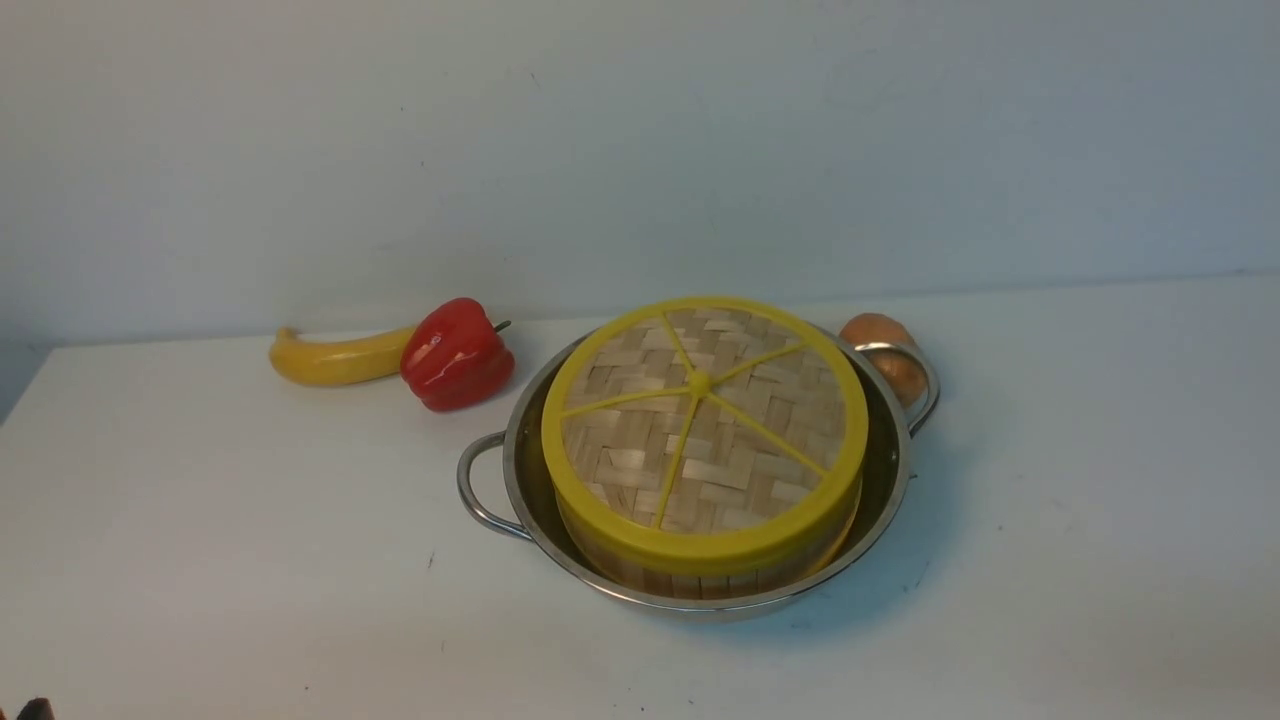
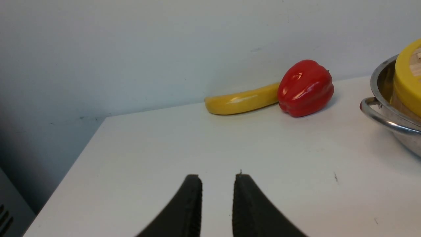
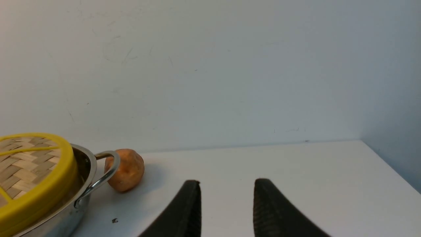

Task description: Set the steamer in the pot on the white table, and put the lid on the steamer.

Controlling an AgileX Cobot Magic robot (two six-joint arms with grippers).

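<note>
Three views are showing one table (image 1: 200,560). Front view: the pot (image 1: 885,500) is sitting mid-table, the steamer (image 1: 700,578) is standing inside it, and the lid (image 1: 705,435) is lying on the steamer, slightly tilted; neither gripper is showing here. A banana (image 1: 335,358) and a red pepper (image 1: 455,355) are touching each other behind the pot's left side, and a brown round item (image 1: 880,340) is sitting behind its right handle. Left wrist view only: the left gripper (image 2: 217,179) is hovering over bare table, jaws parted narrowly, holding nothing. Right wrist view only: the right gripper (image 3: 227,184) is hovering well away from the brown item, jaws spread wider, empty.
</note>
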